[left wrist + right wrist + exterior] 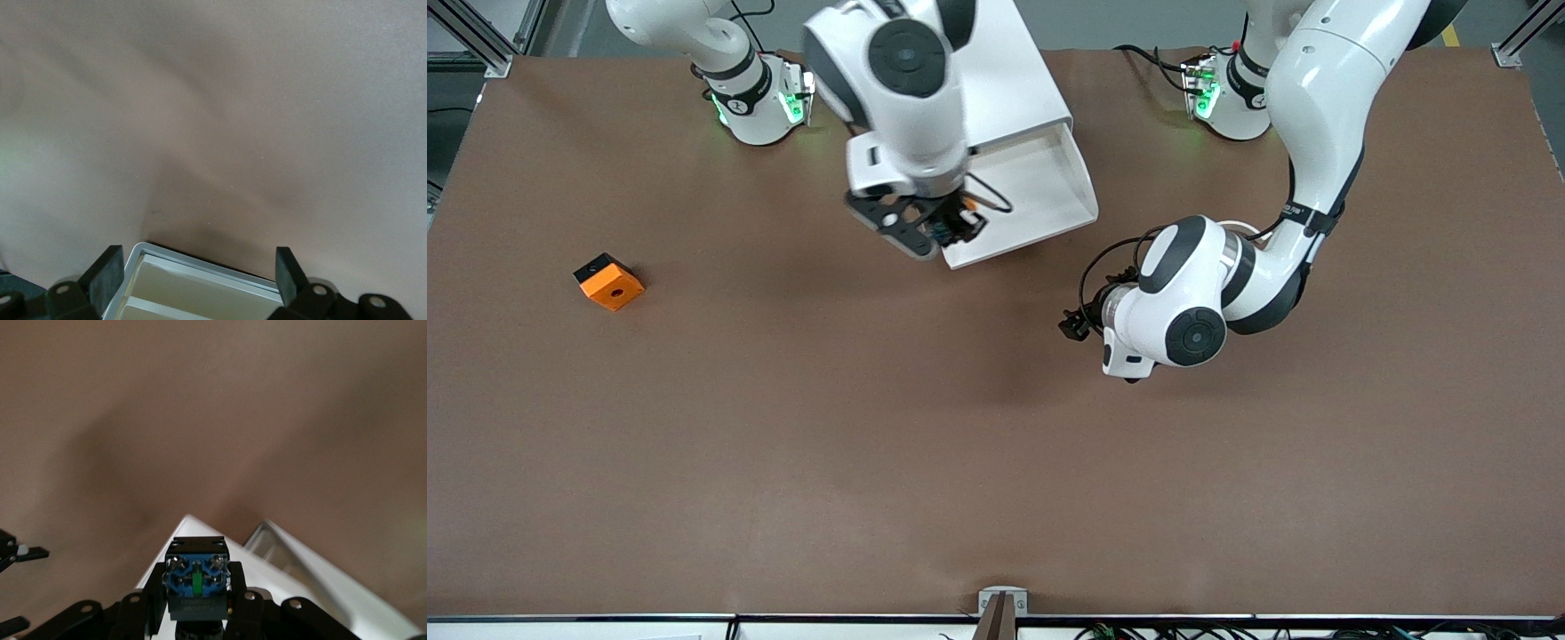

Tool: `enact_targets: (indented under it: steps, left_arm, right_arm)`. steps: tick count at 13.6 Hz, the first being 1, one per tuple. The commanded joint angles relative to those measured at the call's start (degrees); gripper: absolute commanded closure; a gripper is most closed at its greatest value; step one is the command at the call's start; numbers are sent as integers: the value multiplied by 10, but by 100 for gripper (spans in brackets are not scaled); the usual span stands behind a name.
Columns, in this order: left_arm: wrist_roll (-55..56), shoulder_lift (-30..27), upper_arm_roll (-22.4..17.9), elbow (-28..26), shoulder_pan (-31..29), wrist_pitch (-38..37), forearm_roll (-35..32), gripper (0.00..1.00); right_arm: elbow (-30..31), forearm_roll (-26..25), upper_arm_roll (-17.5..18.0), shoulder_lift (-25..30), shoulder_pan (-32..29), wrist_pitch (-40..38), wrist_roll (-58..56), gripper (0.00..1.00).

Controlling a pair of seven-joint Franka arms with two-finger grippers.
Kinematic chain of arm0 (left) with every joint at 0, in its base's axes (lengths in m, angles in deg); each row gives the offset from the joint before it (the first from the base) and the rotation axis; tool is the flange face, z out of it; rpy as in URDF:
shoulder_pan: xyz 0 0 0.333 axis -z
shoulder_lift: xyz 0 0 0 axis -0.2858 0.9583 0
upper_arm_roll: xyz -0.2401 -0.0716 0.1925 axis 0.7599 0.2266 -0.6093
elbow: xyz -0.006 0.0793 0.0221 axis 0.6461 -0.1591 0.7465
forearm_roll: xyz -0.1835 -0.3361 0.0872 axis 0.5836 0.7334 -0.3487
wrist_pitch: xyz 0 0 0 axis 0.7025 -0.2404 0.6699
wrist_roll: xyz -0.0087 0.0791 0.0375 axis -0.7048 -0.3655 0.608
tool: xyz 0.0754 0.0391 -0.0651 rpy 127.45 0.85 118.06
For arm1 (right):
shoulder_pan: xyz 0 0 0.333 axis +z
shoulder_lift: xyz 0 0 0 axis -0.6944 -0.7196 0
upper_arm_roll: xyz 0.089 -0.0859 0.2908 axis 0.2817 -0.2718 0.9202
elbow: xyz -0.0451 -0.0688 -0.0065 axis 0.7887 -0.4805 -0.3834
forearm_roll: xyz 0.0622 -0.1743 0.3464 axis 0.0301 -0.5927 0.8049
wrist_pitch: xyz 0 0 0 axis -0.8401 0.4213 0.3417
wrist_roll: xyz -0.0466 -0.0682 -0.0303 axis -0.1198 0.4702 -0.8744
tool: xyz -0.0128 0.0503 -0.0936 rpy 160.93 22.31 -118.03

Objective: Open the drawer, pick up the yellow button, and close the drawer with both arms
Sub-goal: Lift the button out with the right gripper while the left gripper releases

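Drawer stands pulled open. Button is already out — clamped blue base up in the right gripper, over the drawer's front corner. Left gripper hangs spread and empty over the table near the drawer front. Remaining — push the drawer shut.

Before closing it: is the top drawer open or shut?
Open: the drawer sticks out from the cabinet, its white tray exposed.

Glossy white jointed arms, black joint bands, black cables, green-lit bases.
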Motion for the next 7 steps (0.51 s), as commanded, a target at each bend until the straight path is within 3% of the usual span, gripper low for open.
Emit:
enact_targets:
  steps: [1, 4, 7]
  left_arm:
    - [-9, -30, 0, -25, 8, 8, -10, 0]
    - [-9, -53, -1, -51, 31, 24, -13, 0]
    - [-7, -79, 9, -80, 42, 38, -51, 0]
  right_arm:
    - [17, 11, 7, 51, -84, -54, -134, 100]
    - [88, 11, 7, 117, -188, -46, -294, 100]
    - [142, 11, 6, 147, -291, -40, -463, 100]
